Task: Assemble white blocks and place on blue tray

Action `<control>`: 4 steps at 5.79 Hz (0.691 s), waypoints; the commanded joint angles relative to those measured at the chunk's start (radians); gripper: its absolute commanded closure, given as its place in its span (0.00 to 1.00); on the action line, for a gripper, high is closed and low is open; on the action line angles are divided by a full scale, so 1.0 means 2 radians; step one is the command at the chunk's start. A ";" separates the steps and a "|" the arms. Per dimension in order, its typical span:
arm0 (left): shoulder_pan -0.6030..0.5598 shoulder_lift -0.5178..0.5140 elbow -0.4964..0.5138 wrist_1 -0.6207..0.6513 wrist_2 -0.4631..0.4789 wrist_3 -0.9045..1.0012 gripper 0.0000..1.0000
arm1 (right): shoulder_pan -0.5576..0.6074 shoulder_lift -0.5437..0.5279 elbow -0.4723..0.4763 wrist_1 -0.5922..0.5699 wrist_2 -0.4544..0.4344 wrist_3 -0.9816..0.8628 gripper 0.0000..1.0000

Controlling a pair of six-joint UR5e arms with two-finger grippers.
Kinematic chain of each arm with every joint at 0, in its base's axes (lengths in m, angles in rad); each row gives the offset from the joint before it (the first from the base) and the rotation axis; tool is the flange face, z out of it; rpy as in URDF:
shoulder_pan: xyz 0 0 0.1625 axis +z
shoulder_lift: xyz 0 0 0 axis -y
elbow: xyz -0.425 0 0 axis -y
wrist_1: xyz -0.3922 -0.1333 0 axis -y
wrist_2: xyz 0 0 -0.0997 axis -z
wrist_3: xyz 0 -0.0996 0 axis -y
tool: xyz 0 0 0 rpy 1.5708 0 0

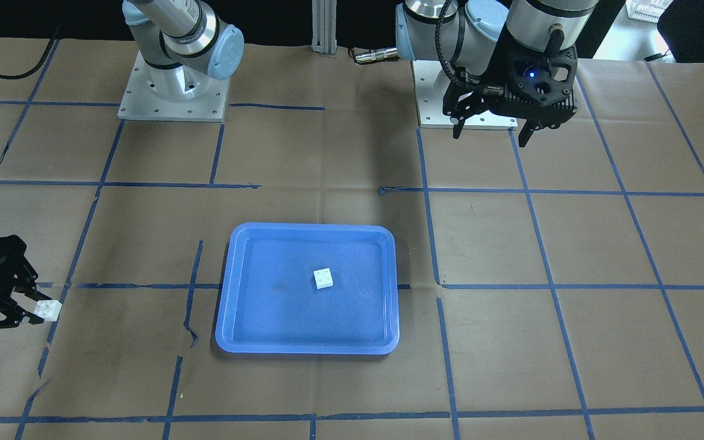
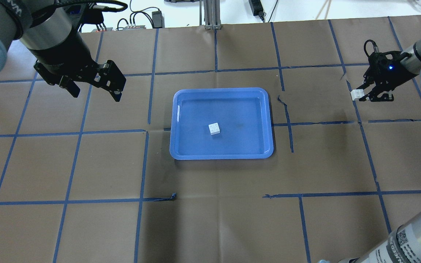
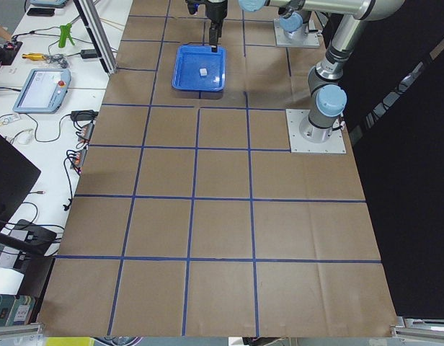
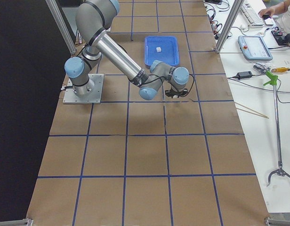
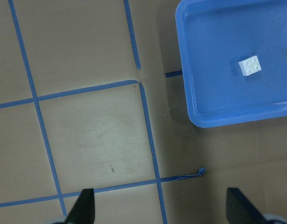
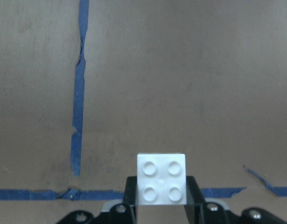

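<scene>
One white block (image 2: 215, 129) lies studs up near the middle of the blue tray (image 2: 181, 120); it also shows in the front view (image 1: 323, 278) and the left wrist view (image 5: 251, 66). My right gripper (image 2: 358, 95) is far to the right of the tray, shut on the second white block (image 2: 356, 94), seen in the front view (image 1: 48, 310) and the right wrist view (image 6: 161, 185), held above the paper. My left gripper (image 2: 95, 93) is open and empty, high above the table to the left of the tray, its fingertips (image 5: 86, 207) wide apart.
Brown paper with a blue tape grid covers the table (image 2: 210, 204). The tape is torn and lifted near the tray's front left (image 2: 170, 197) and right (image 2: 281, 100). Both arm bases (image 1: 175, 91) stand at the robot's edge. Cables and devices lie beyond the far edge.
</scene>
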 commanded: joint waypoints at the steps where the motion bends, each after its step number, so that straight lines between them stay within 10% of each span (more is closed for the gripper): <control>1: 0.003 0.006 0.000 -0.014 0.002 0.001 0.01 | 0.067 -0.039 0.001 0.021 0.023 0.028 0.77; 4: 0.003 0.014 0.001 -0.033 0.004 0.001 0.01 | 0.235 -0.055 0.001 -0.001 0.024 0.268 0.78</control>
